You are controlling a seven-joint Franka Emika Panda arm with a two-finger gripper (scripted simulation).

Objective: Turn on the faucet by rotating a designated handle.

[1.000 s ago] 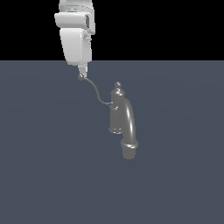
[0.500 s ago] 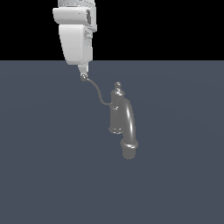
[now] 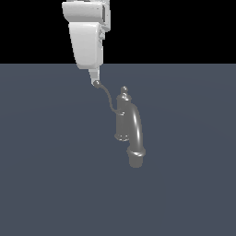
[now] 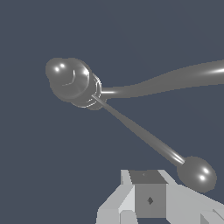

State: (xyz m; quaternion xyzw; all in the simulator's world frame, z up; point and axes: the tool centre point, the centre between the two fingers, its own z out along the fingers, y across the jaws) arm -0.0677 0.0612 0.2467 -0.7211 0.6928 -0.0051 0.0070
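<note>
1. Nearest in the exterior view stood the small grey metallic faucet (image 3: 123, 120), resting on the flat dark blue-grey desk (image 3: 46, 184), a little toward the exterior view's right of centre.
2. Its thick arched spout (image 3: 135, 133) curved forward and down from the upright cylindrical body and ended in a collar that sat closest to the camera.
3. A small knobbed finial (image 3: 124, 90) capped the body, upright.
4. From the upper part of the body, the thin curved grey wire-like handle (image 3: 107, 97) ran up and toward the exterior view's left, ending in a small ball tip (image 3: 97, 84).
5. Farther back, the white blocky hand (image 3: 94, 79) of the robot arm hung down from above, its lower end right at the ball tip.
6. In the wrist view the ball tip (image 4: 197, 174) lay just beside one pale grey finger (image 4: 148, 194); whether it actually touched could not be told.
7. The same view looked down on the finial (image 4: 70, 79), with the handle (image 4: 140, 130) running from it toward the hand and the spout (image 4: 175, 81) sweeping away to one side.
8. Only part of the fingers showed, so it could not be told whether the hand was released or clenched.
</note>
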